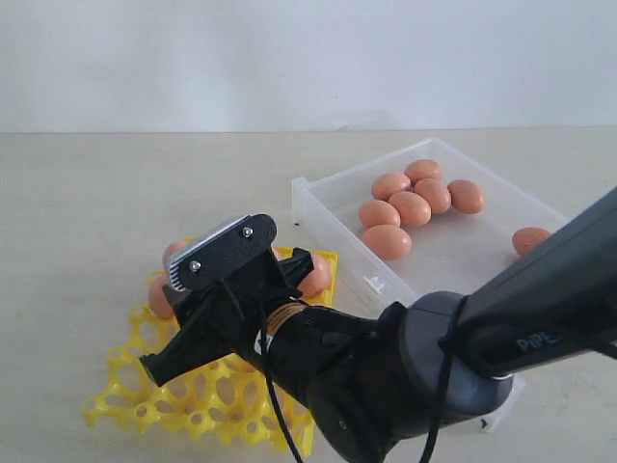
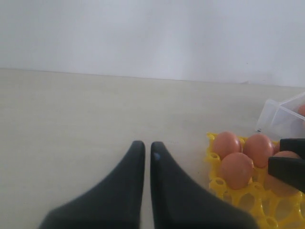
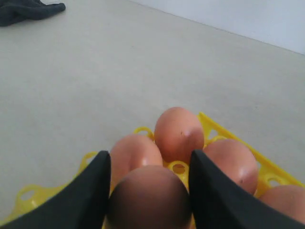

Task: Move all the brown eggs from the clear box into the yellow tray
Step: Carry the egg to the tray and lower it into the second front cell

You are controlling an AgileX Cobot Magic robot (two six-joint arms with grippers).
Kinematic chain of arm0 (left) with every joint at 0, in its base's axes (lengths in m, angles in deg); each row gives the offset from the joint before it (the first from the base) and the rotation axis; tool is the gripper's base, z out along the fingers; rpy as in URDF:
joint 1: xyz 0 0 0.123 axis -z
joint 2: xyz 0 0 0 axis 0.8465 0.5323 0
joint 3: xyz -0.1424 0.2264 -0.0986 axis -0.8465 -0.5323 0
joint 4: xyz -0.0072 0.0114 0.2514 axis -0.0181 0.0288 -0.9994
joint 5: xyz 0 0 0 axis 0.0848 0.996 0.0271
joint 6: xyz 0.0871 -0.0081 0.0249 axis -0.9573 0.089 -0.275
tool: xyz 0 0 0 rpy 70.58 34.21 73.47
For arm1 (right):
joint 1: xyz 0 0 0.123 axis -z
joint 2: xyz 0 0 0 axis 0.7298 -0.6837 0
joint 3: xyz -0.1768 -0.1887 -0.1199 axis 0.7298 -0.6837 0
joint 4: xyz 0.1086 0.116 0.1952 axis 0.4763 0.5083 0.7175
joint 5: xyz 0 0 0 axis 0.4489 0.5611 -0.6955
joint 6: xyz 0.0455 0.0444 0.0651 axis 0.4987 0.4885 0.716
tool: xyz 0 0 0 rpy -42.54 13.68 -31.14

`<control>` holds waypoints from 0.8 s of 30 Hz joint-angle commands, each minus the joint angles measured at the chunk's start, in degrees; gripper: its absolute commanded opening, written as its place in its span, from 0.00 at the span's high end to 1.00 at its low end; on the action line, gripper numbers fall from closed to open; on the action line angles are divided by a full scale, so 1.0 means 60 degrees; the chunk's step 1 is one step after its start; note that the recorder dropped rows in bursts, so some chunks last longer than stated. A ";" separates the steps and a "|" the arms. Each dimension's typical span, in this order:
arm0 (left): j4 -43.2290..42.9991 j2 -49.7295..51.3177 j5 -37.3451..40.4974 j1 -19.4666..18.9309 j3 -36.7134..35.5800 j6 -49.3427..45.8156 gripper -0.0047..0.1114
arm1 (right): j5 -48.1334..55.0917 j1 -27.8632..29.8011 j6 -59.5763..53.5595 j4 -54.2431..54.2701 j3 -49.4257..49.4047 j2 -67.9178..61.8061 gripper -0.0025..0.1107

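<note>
Brown egg, likely brittle and slick, sat pinched across its middle by the right end effector above the yellow tray; left end effector stood closed, empty.

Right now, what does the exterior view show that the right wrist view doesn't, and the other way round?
Only the exterior view: the clear box with several brown eggs left in it, and the arm reaching across to the tray. Only the right wrist view: the held egg, gripped between the fingers of the right gripper; from outside the gripper hides it. Both: the yellow tray and the seated eggs in its cups.
</note>
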 commanded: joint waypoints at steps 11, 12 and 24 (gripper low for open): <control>0.0027 -0.0025 -0.0036 0.0036 -0.0038 0.0080 0.92 | -0.1189 0.0034 -0.0247 -0.0053 -0.0028 -0.0621 0.98; 0.0027 -0.0025 -0.0036 0.0036 -0.0038 0.0080 0.92 | -0.1189 0.0034 -0.0505 -0.0008 -0.0008 -0.0621 0.98; 0.0027 -0.0025 -0.0036 0.0036 -0.0038 0.0080 0.92 | -0.0650 0.0034 -0.1394 0.0358 0.0539 -0.0629 0.97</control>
